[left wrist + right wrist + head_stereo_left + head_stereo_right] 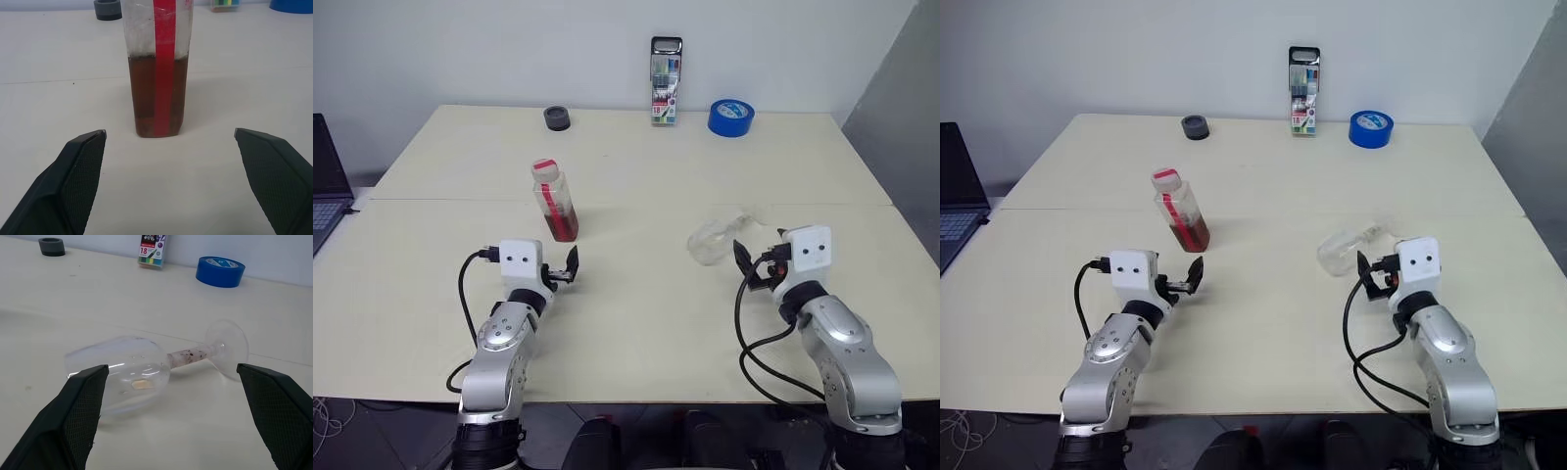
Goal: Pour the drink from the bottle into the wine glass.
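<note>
Heads up: your wine glass (146, 364) is lying on its side on the table (636, 323), right in front of the right gripper (168, 426), whose fingers are spread wide and empty. It looks thin and fragile and will probably roll, so take the bowl gently. The bottle (554, 201) stands upright just ahead of the left gripper (168, 183), also wide open. It's light, probably slick plastic; grab mid-body.

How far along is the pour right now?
Nothing is done yet. The bottle stands capped with the drink inside; the wine glass lies on its side, empty. Left gripper and right gripper are open, each facing its object, holding nothing. Left: stand the glass up, uncap, pour.
</note>
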Robot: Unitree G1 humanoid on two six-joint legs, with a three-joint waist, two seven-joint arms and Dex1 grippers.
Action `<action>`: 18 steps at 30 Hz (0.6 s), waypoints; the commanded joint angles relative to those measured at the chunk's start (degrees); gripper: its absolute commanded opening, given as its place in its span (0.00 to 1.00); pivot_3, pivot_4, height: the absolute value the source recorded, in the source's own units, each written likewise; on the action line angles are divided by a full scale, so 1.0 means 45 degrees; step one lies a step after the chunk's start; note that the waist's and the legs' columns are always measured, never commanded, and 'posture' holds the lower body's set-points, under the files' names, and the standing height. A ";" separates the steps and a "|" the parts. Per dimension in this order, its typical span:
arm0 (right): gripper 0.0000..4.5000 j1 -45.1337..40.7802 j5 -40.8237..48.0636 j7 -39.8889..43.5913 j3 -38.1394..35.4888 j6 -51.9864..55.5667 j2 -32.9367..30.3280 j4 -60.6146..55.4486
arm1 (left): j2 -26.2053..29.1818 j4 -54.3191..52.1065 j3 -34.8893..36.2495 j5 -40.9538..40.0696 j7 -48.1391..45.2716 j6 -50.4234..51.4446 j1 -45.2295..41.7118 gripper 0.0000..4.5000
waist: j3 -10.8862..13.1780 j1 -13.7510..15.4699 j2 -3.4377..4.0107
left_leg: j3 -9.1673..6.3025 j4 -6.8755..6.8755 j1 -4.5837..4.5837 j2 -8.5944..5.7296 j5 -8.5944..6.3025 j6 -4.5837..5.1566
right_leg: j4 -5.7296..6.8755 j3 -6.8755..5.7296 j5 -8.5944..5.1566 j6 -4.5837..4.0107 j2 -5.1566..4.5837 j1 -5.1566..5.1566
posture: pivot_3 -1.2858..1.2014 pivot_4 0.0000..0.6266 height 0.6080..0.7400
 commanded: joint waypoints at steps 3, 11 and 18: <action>1.00 -0.0342 0.0137 -0.0012 -0.0285 -0.0316 -0.0104 -0.0158 | 0.0074 -0.0532 0.0260 -0.0095 -0.0008 -0.0186 -0.0219 0.99 | 0.0000 0.0001 0.0000 | 0.0000 0.0000 0.0000 0.0000 0.0000 0.0000 | 0.0000 -0.0001 0.0000 0.0000 0.0000 0.0000 | 0.52 0.24 1.00; 1.00 -0.0373 0.0121 -0.0046 -0.0202 -0.0336 -0.0103 -0.0124 | 0.0069 -0.0395 0.0297 -0.0100 0.0043 -0.0200 -0.0391 0.99 | 0.0000 0.0000 0.0001 | 0.0001 0.0000 0.0000 0.0000 0.0000 0.0000 | 0.0000 0.0000 0.0000 0.0000 0.0000 0.0000 | 0.52 0.24 1.00; 1.00 -0.0537 0.0130 -0.0016 -0.0232 -0.0404 -0.0166 0.0025 | 0.0001 -0.0306 0.0323 -0.0126 0.0018 -0.0258 -0.0561 0.99 | 0.0000 0.0000 0.0000 | 0.0000 0.0000 0.0000 0.0000 0.0000 0.0000 | 0.0000 -0.0001 0.0000 0.0000 0.0000 0.0000 | 0.52 0.24 1.00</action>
